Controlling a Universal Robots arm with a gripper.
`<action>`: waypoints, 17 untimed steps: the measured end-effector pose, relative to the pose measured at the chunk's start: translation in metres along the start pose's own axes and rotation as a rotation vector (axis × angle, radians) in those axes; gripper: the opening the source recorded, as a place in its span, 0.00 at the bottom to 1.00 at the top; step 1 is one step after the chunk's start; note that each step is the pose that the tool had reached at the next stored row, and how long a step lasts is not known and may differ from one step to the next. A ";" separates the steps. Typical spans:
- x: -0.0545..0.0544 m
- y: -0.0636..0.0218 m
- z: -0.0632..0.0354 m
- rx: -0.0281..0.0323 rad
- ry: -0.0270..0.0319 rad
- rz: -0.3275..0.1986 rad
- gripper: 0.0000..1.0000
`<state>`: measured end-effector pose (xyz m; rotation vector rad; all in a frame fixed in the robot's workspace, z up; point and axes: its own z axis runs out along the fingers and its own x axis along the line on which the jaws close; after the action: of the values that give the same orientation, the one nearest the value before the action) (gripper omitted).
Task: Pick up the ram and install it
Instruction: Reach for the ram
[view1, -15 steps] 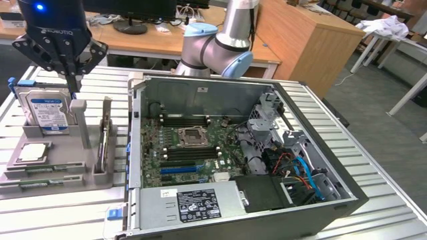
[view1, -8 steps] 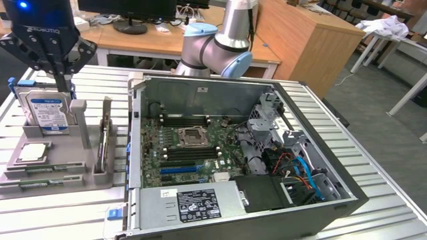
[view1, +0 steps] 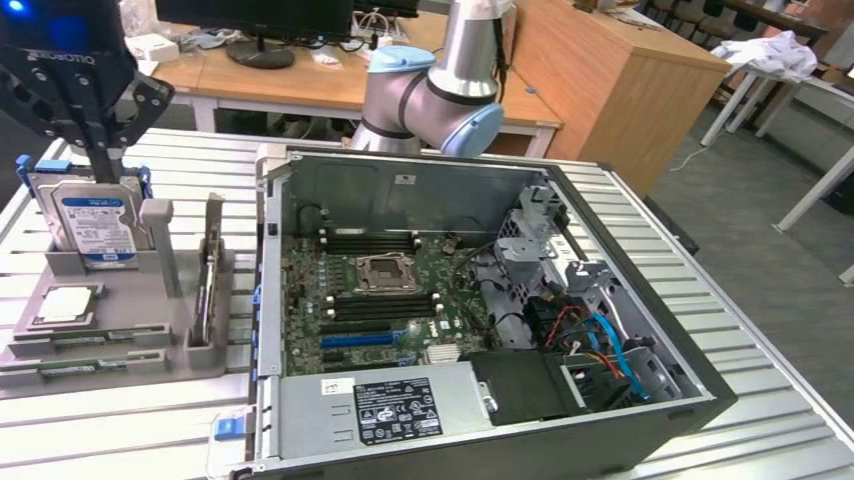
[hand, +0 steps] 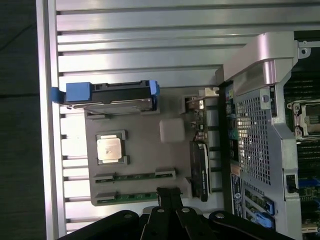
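Note:
Two ram sticks, thin and green, stand on their long edges in slots at the near edge of a grey holder tray (view1: 127, 360). One ram stick (view1: 83, 341) (hand: 134, 176) lies beside the other (view1: 70, 369) (hand: 131, 196). My black gripper (view1: 102, 160) (hand: 169, 194) hangs above the tray, over the hard drive end in the exterior view. It is shut with nothing between its fingers. It touches neither stick. The open computer case (view1: 627, 330) lies on the exterior view's right of the tray. Its motherboard's black memory slots (view1: 380, 240) are bare.
In the tray stand a silver blue-labelled hard drive (view1: 94, 225) (hand: 117, 95), a square silver chip (view1: 67, 305) (hand: 110, 149) and a dark card on edge (view1: 207, 290) (hand: 200, 170). All rests on a slatted metal table (view1: 120, 420). The arm's base (view1: 441, 100) stands behind the case.

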<state>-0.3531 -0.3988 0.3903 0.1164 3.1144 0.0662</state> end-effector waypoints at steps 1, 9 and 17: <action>0.002 -0.0001 0.0000 0.0000 0.0000 0.000 0.11; 0.015 -0.0011 -0.0003 0.0000 -0.0001 0.000 0.11; 0.023 -0.0018 -0.0005 0.0001 0.0000 0.000 0.11</action>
<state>-0.3762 -0.3989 0.3902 0.1162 3.1144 0.0661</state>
